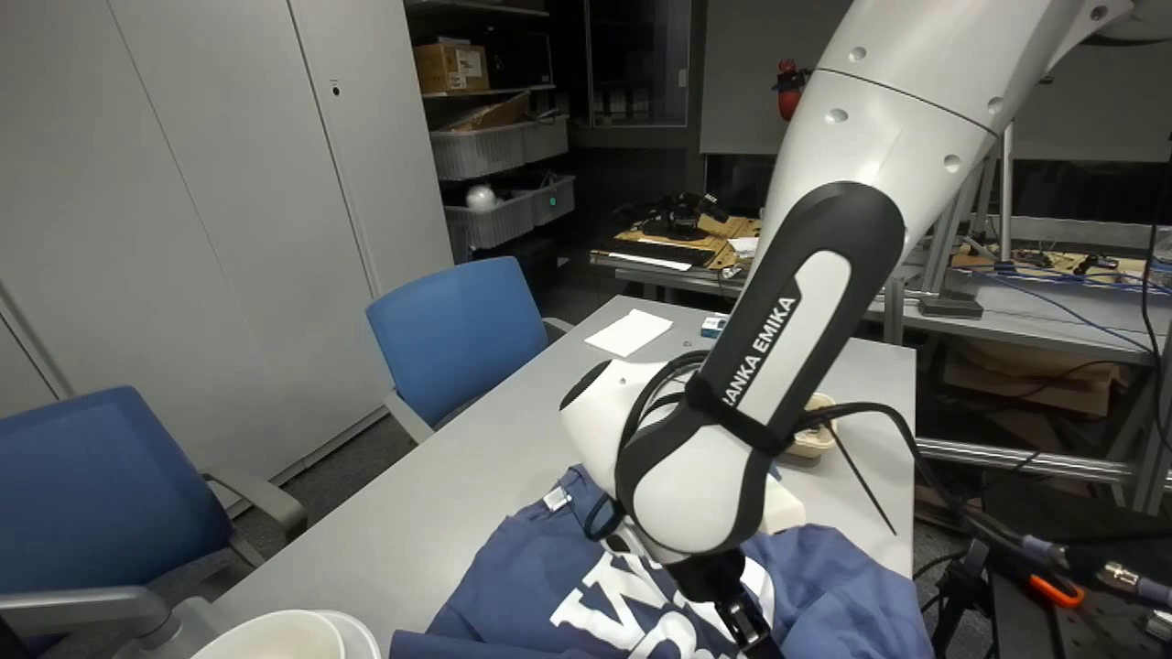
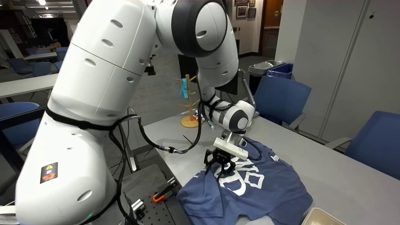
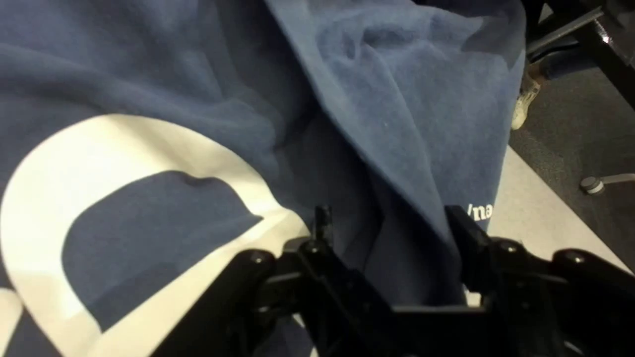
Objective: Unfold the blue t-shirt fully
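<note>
The gripper [image 3: 390,228] fills the wrist view's foreground, fingers parted, a fold of the blue t-shirt [image 3: 278,134] showing between them. In an exterior view, the t-shirt lies on the table [image 1: 430,517]; in an exterior view, a tan container [image 2: 314,210] sits beside it.

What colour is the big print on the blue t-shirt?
White: the lettering shows best, close up, in the wrist view.
</note>
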Tool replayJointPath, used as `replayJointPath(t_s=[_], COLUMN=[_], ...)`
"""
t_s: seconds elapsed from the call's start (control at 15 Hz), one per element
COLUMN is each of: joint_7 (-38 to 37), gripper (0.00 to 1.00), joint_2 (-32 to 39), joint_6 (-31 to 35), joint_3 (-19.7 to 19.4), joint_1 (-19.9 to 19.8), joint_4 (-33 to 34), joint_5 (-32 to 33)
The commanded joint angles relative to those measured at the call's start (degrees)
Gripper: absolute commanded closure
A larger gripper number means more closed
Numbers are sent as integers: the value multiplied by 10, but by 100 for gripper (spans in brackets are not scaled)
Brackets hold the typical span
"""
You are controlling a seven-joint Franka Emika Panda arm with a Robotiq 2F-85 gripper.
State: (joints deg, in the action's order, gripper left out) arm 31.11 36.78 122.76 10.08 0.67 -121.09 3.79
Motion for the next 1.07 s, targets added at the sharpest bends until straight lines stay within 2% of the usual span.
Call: replayJointPath(t_s=[0.0, 0.07, 0.33, 0.53, 0.6, 0.67, 1.0], joint_7=[-24, -27, -36, -43, -45, -48, -51], gripper=[29, 24, 33, 34, 44, 60, 98], joint_2=[-14, -16, -18, -21, -23, -26, -70], joint_6=[-3, -4, -6, -7, -7, -7, 5], joint_3=[-14, -17, -29, -37, -40, -42, -42], joint_1=[6, 5, 2, 2, 2, 2, 1], joint_4=[-20, -26, -42, -51, -53, -55, -73], joint_5=[31, 36, 50, 61, 64, 69, 78])
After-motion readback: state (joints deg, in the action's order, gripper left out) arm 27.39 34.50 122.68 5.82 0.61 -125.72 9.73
